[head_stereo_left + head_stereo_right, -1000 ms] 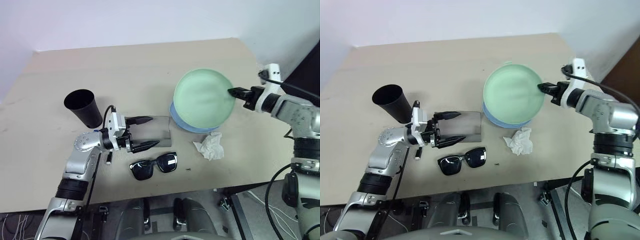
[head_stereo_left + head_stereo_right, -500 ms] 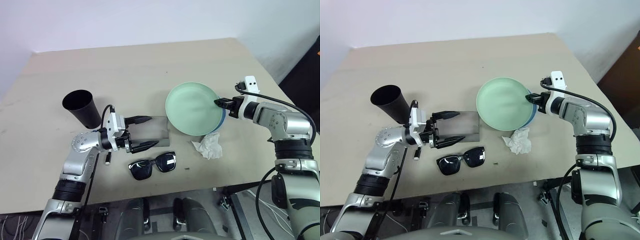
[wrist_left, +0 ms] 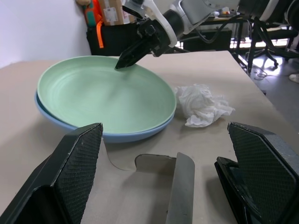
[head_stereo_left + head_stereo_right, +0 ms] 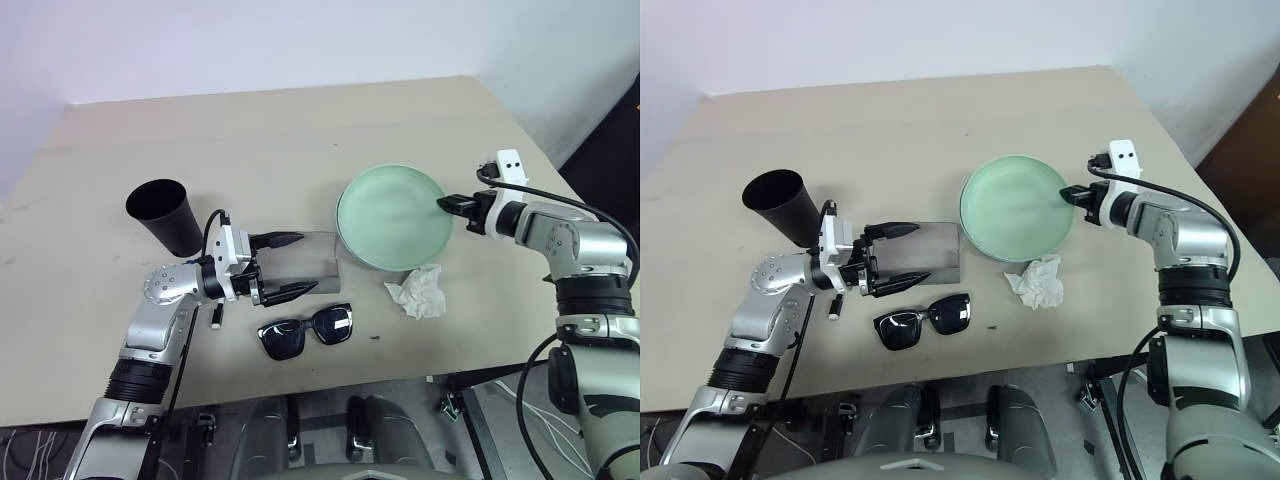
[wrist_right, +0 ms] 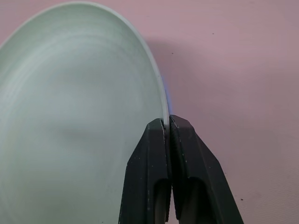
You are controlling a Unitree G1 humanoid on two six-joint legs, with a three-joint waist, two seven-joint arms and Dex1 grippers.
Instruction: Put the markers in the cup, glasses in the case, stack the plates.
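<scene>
left hand point(image 4: 283, 265): fingers wide apart, level | right hand point(image 4: 443, 203): fingers pinched together

Two plates point(image 3: 100, 100) sit stacked at the right, a green one on a blue one. One black cup point(image 4: 165, 215) stands at the left. One case point(image 4: 305, 262) lies in the middle, with one pair of glasses point(image 4: 308, 333) nearer. One marker point(image 4: 217, 317) shows, and one tissue point(image 4: 420, 292).

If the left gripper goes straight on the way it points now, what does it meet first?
Probably the grey case, which lies on the table between the open fingers of the left gripper. Beyond it sit the stacked plates; height above the case is unclear.
</scene>
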